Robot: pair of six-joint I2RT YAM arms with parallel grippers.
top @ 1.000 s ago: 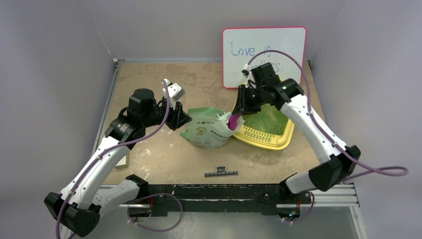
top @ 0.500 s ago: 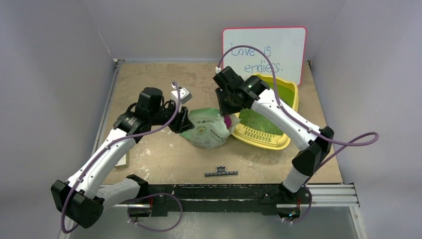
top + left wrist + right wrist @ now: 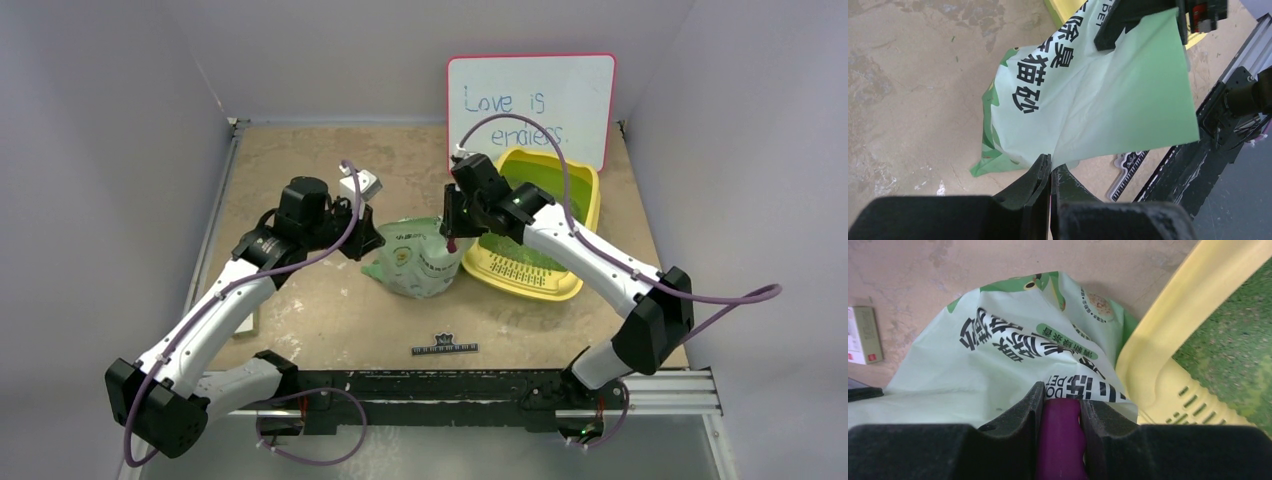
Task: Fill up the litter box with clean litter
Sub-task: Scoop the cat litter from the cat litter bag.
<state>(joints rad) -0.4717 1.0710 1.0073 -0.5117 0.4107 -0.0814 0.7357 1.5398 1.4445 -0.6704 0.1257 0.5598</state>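
- The left pincer (image 3: 1050, 167) has its jaws pressed together on a fold of the bag (image 3: 1098, 100). The film fans out ahead of its tips and stays lifted off the tabletop (image 3: 908, 75).
- The right pincer (image 3: 1060, 399) is clamped narrow on the handle of the magenta scoop (image 3: 1060, 440) and points down at the top of the bag.
- The scoop's bowl is hidden behind the fingers and the film, so I can't tell whether it carries anything.
- The box (image 3: 1158, 350) lies just to the right of that pincer, its yellow rim right beside the bag.
- Green litter (image 3: 1238, 340) already covers the floor of the box beyond the grille.
- I'd judge this to be the dip for another load, with one arm holding the bag while the other goes in. The box looks partly filled, not finished.
- The next move calls for the scoop to slide into the bag's mouth and under the granules.
- It then has to come up level, travel right over the rim and tip out inside the box.
- The left pincer needs to keep the film lifted, or the mouth will likely fold shut on the scoop.
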